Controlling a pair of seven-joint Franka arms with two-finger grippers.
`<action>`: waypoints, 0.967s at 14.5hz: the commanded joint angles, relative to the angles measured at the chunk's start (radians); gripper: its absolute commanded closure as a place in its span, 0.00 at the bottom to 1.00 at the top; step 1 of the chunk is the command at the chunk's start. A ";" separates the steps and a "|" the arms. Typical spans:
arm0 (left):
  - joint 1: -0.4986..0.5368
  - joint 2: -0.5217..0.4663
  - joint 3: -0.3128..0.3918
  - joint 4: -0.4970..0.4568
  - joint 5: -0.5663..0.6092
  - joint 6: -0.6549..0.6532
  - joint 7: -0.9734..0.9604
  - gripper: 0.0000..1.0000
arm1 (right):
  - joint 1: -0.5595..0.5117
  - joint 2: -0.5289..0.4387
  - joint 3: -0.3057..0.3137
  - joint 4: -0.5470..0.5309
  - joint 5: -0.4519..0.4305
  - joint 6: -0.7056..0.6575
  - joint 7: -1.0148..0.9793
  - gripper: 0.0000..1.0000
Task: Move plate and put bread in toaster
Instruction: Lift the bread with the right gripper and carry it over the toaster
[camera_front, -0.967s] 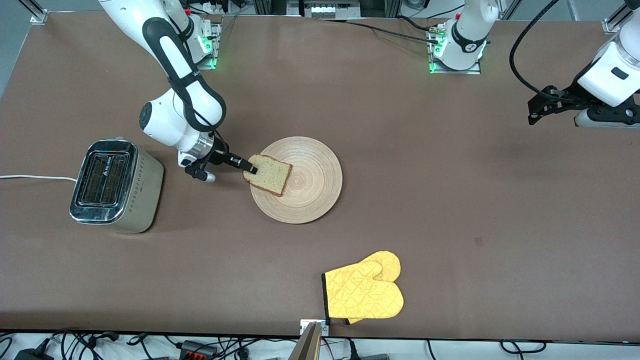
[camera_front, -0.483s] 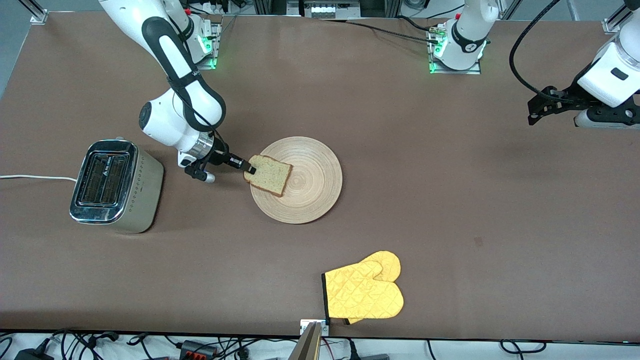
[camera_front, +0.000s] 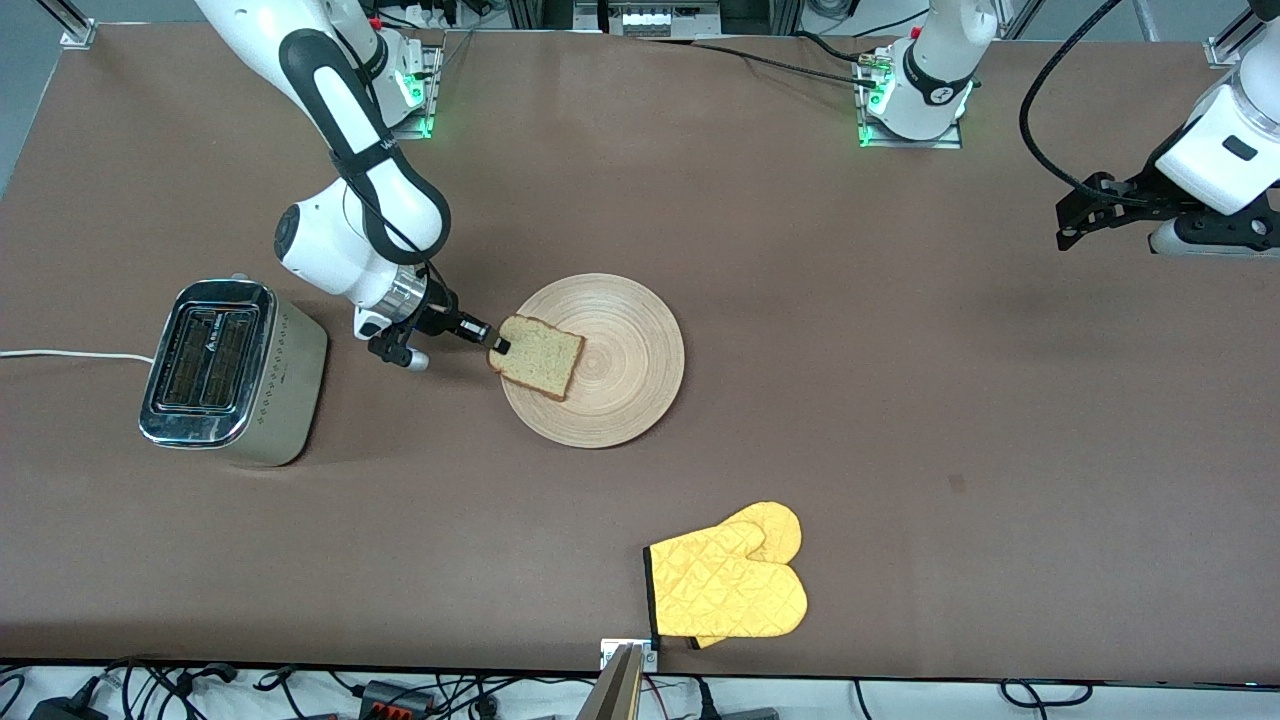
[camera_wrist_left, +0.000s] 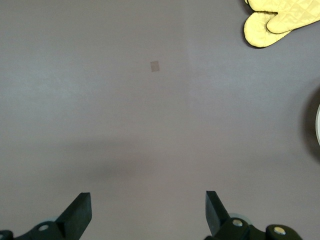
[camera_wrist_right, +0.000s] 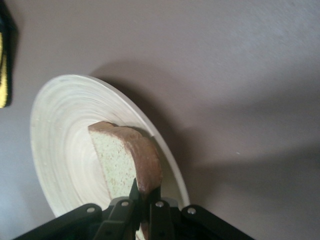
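The round light-wood plate (camera_front: 600, 360) lies mid-table; it also shows in the right wrist view (camera_wrist_right: 60, 150). My right gripper (camera_front: 497, 345) is shut on the crust edge of the bread (camera_front: 540, 357), a speckled slice with a dark crust, and holds it tilted over the plate's rim toward the toaster's side. In the right wrist view the bread (camera_wrist_right: 120, 160) is pinched between the fingers (camera_wrist_right: 132, 195). The toaster (camera_front: 230, 372), beige with a chrome top and two slots, stands toward the right arm's end. My left gripper (camera_front: 1075, 215) is open and waits up over bare table at the left arm's end.
A yellow oven mitt (camera_front: 728, 585) lies near the table's front edge, nearer to the front camera than the plate; it also shows in the left wrist view (camera_wrist_left: 280, 22). The toaster's white cord (camera_front: 60, 355) runs off toward the table's end.
My right gripper has lifted the bread's gripped edge a little and drawn it slightly toward the toaster. The left arm has not moved.
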 joint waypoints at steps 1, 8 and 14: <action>-0.002 0.012 0.001 0.029 0.019 -0.019 0.011 0.00 | 0.005 -0.032 -0.007 0.028 0.014 0.008 0.010 1.00; -0.002 0.012 0.001 0.029 0.019 -0.019 0.011 0.00 | -0.027 -0.035 -0.099 0.188 -0.311 -0.188 0.056 1.00; -0.002 0.012 0.001 0.029 0.019 -0.019 0.011 0.00 | -0.029 0.002 -0.237 0.579 -0.779 -0.764 0.286 1.00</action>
